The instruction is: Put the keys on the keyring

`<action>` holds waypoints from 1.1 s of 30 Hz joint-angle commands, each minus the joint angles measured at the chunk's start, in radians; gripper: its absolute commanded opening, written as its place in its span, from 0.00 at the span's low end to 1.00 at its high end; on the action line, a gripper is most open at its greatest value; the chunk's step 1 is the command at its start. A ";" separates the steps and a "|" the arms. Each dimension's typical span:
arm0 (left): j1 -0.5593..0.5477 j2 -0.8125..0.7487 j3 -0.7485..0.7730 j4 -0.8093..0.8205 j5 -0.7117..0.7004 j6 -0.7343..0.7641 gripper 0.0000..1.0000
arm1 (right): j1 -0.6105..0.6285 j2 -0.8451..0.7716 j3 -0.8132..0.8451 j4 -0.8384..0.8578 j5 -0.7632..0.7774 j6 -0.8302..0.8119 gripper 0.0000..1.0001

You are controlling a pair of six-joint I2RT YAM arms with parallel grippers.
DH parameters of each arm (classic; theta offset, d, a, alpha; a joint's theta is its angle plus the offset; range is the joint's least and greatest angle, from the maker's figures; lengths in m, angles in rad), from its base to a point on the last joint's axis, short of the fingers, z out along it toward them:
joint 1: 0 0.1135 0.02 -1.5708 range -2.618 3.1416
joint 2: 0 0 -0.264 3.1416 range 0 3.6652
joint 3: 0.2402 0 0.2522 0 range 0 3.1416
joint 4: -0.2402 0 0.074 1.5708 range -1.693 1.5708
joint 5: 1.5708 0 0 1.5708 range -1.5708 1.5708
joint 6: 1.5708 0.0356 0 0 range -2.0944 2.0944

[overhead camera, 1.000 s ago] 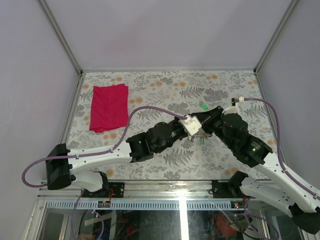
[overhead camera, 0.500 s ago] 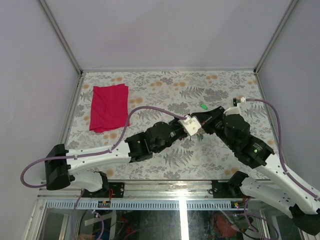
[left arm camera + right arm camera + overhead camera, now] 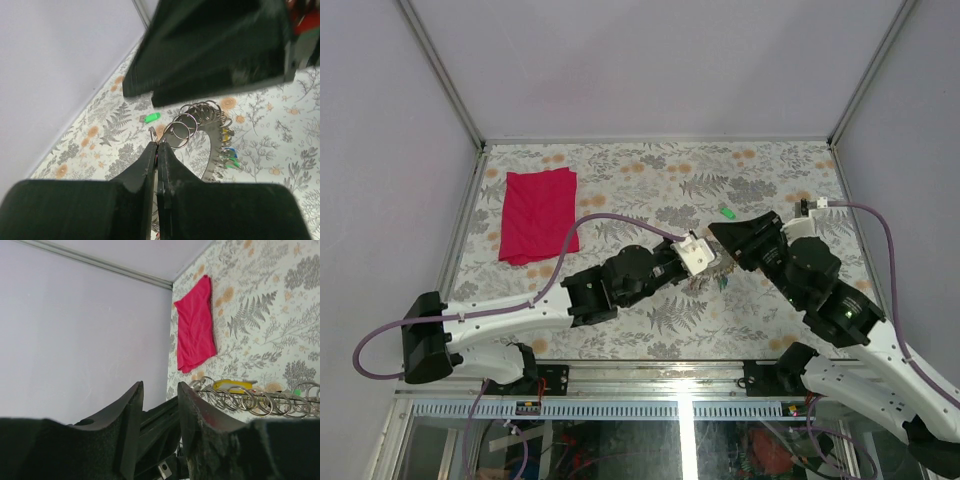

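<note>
One loose green key [image 3: 151, 118] decides my next move. It lies flat on the desk [image 3: 280, 150], up and to the left of my left tool [image 3: 157, 150] in the left wrist view, its long axis running nearly left to right across the frame. From above it sits just beside the tip of my right tool [image 3: 160, 390], so I judge the right arm the nearer one. That tool's jaws stand parted with nothing between them. My left tool is closed, seemingly pinching a small loop at the end of the keyring [image 3: 200, 112], which sits at frame centre, just right of its tip. The other keys [image 3: 227, 150] dangle from its lower right rim. I can read no brand, label or writing anywhere.
</note>
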 commanded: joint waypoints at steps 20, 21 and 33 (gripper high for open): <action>0.372 -0.243 0.042 -0.181 0.878 -0.280 0.00 | 0.006 -0.091 0.171 0.008 -0.433 -1.217 0.43; 0.388 -0.247 0.045 -0.190 0.913 -0.288 0.00 | 0.005 -0.077 0.195 -0.025 -0.476 -1.242 0.42; 0.444 -0.316 0.073 -0.228 1.190 -0.338 0.00 | 0.006 0.063 0.357 -0.171 -0.811 -1.381 0.41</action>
